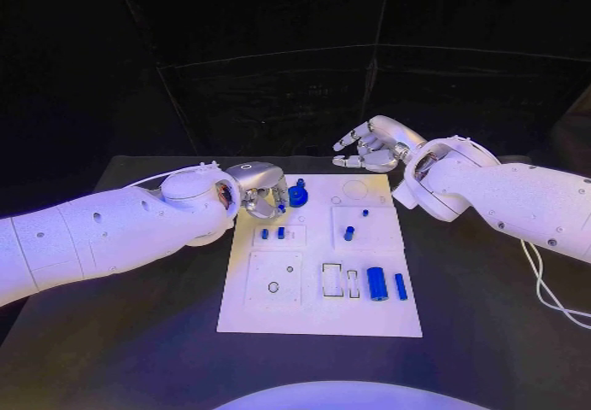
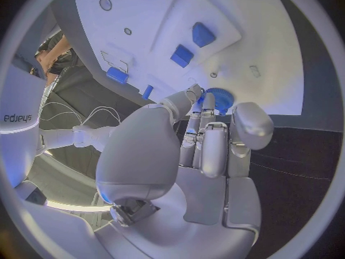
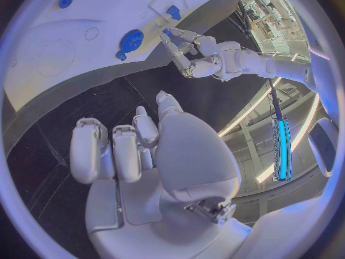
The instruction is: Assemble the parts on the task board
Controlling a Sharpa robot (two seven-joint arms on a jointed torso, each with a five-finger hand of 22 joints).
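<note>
white arm (image 2: 18, 106) reads "sharpa"; left hand (image 1: 261, 195) pinches small blue peg; right hand (image 1: 370, 145) empty, fingers curled.

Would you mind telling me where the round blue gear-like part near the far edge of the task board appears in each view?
Head view: the blue gear sits at the board's far-left corner, just beside the left hand.
Left wrist view: the gear shows just past that hand's fingertips.
Right wrist view: it lies near the board's edge, with the left hand close by.
Shared landmark: the white task board.
</note>
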